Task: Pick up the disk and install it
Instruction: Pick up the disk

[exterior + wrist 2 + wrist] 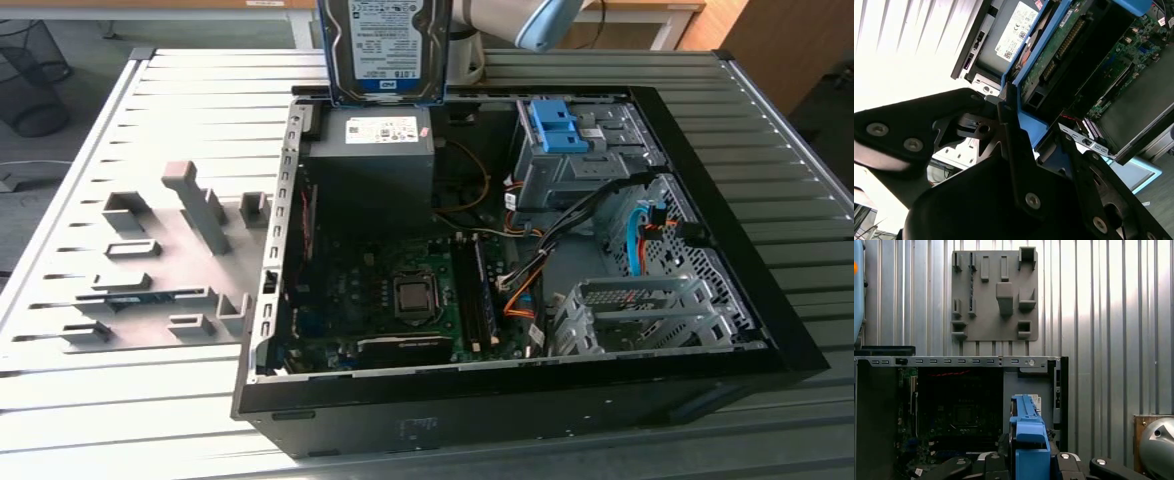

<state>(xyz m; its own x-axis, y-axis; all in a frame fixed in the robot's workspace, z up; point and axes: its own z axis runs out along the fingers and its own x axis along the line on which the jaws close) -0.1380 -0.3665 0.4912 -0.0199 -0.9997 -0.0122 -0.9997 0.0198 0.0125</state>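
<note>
A slatted grey metal surface (pixel 94 130) carries the open black computer case (pixel 534 400); the silver, blue-framed rectangular disk (pixel 383 50) hangs upright just above the case's rim, the black claw (pixel 1030 458) clamped on its frame; carrying it well, I judge, needs a square grip clearing that rim.

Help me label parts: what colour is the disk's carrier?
Bright blue carrier, best in the first wrist view.

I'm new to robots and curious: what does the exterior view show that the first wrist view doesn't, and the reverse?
Exterior view: the disk's labelled face, upright over the open case, and the blue bracket in the drive bay. First wrist view: the gripper clamping the disk edge-on. Both: disk, case and grey fixture plate.
</note>
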